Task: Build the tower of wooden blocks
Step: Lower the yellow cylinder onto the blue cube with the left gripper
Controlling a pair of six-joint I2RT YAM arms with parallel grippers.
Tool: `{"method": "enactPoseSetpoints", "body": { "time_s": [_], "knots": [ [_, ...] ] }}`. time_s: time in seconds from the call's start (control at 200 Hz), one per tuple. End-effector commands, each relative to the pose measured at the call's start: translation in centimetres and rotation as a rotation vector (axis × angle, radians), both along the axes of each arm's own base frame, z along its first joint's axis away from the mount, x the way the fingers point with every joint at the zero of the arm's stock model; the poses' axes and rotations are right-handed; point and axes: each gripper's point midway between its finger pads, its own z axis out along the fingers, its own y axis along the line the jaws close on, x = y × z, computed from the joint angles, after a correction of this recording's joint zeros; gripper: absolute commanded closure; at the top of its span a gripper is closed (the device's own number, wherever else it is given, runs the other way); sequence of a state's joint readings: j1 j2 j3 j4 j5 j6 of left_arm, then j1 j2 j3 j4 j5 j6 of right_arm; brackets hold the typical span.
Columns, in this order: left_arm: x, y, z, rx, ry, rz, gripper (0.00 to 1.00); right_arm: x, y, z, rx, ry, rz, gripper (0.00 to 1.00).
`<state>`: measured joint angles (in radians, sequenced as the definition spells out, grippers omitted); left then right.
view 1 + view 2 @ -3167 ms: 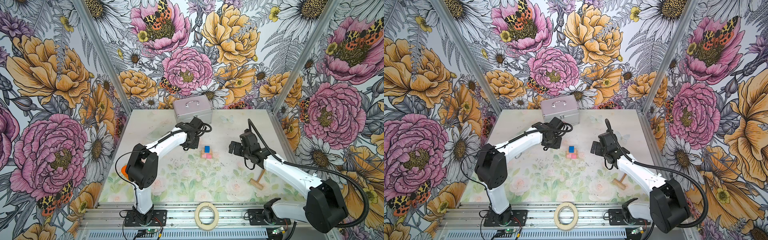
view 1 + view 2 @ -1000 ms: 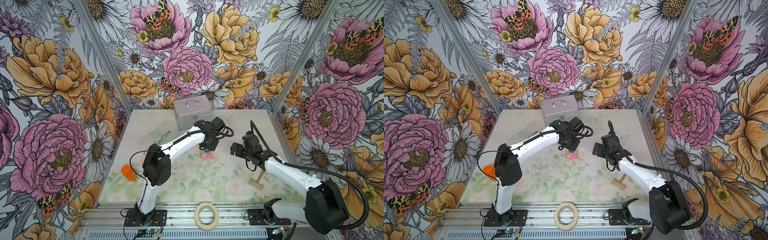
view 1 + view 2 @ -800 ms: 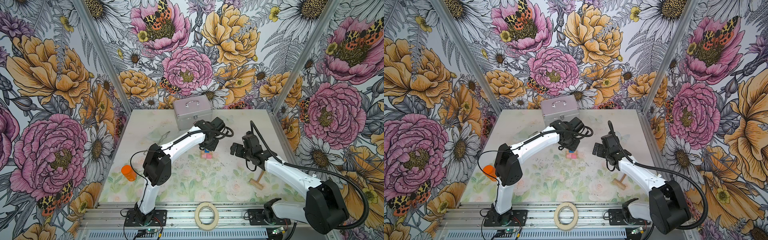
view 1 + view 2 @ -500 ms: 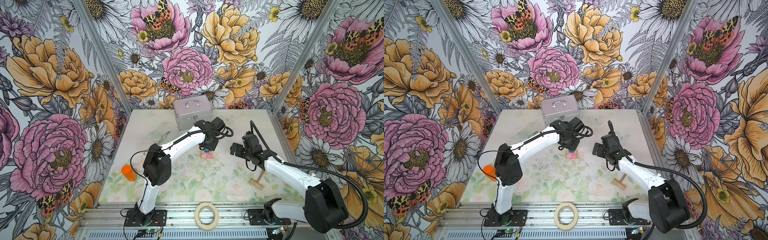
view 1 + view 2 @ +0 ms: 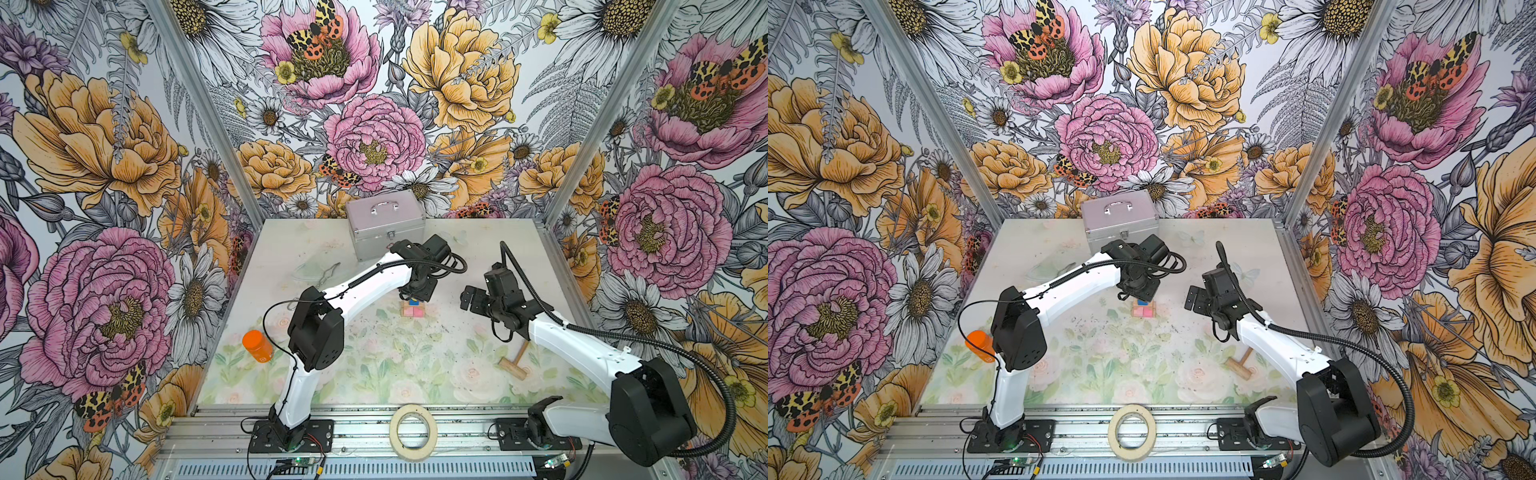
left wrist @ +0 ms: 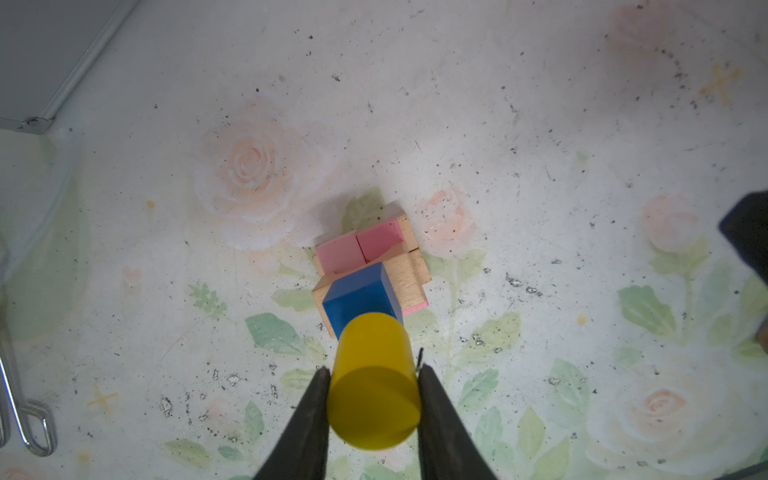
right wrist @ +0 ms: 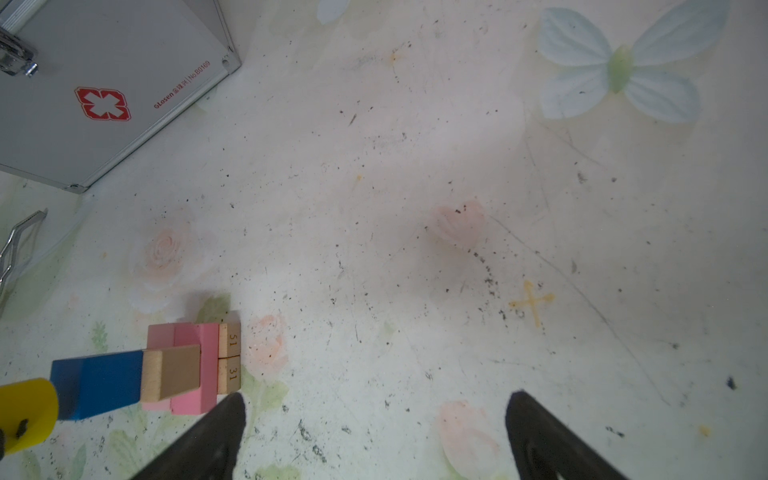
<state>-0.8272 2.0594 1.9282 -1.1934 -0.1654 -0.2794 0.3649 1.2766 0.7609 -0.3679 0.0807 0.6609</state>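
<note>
Our left jaws, pinching the yellow cylinder (image 6: pixel 372 386), have swung over the blue block (image 6: pixel 359 297); capping seems near. Right jaws spread.

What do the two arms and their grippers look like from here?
The left arm and right arm match: white links, bulky black joint housings. A ribbed black hose loops along the right one; thinner black cables follow the left. The left gripper and right gripper each end in two tapered black fingers.
</note>
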Motion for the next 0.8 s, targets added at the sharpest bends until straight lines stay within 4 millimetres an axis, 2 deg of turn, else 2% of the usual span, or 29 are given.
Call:
{"method": "enactPoseSetpoints", "body": {
  "time_s": [0.0, 0.796],
  "knots": [
    [0.72, 0.03, 0.37, -0.001, -0.02, 0.023, 1.0, 0.27, -0.14, 0.09, 0.006, -0.012, -0.008, 0.01],
    [1.12, 0.51, 0.28, 0.004, -0.024, 0.046, 1.0, 0.2, -0.12, -0.08, 0.008, -0.006, -0.007, 0.01]
  ]
}}
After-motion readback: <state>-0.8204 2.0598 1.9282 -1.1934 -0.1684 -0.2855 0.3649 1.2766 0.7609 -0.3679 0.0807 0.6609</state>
